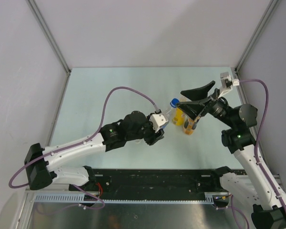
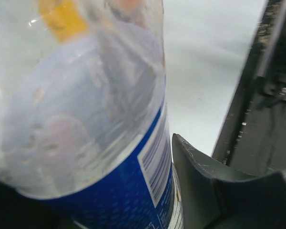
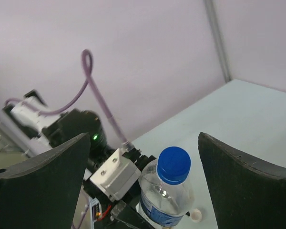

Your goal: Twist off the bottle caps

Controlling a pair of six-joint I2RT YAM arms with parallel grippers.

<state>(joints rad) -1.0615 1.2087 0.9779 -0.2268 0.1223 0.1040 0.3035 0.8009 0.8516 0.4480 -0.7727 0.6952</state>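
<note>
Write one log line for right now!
left pincer: shut on water bottle | right pincer: open, at blue cap, not touching | blue cap: on bottle

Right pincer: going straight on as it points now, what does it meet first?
Probably the blue cap on the clear water bottle, sitting just ahead of the open right pincer; exact depth is unclear.

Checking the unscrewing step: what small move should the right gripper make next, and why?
Probably ease the open right gripper forward until it straddles the blue cap: the cap is on, centred ahead of its jaws, and the left gripper holds the clear bottle.
</note>
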